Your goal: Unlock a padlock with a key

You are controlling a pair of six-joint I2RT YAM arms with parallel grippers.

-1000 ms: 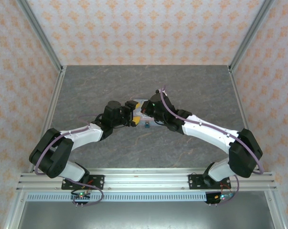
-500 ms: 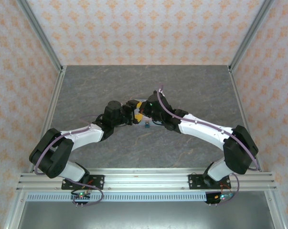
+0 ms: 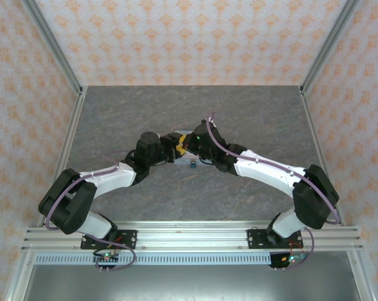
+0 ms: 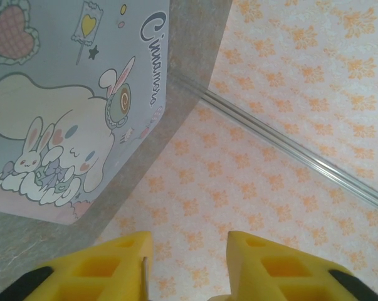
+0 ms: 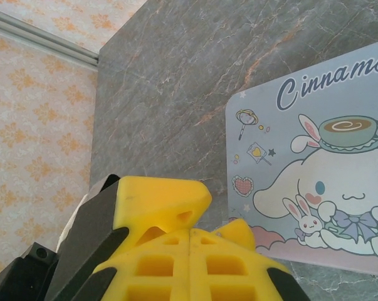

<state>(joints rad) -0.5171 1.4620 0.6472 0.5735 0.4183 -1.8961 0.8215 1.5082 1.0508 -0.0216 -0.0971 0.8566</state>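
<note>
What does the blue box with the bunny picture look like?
The box is pale blue with a flat top and rounded corners. Its smooth printed surface could be tin. The picture shows a white, long-eared cartoon animal with a cup on its head and a small bunny beside it. There are also little hearts and curly dark lettering that starts "Cinnamo". The box lies flat, picture side up, on the grey marbled table. I can't tell if anything else touches it.

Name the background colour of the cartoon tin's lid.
Pale blue; the tin shows best in the right wrist view.
</note>
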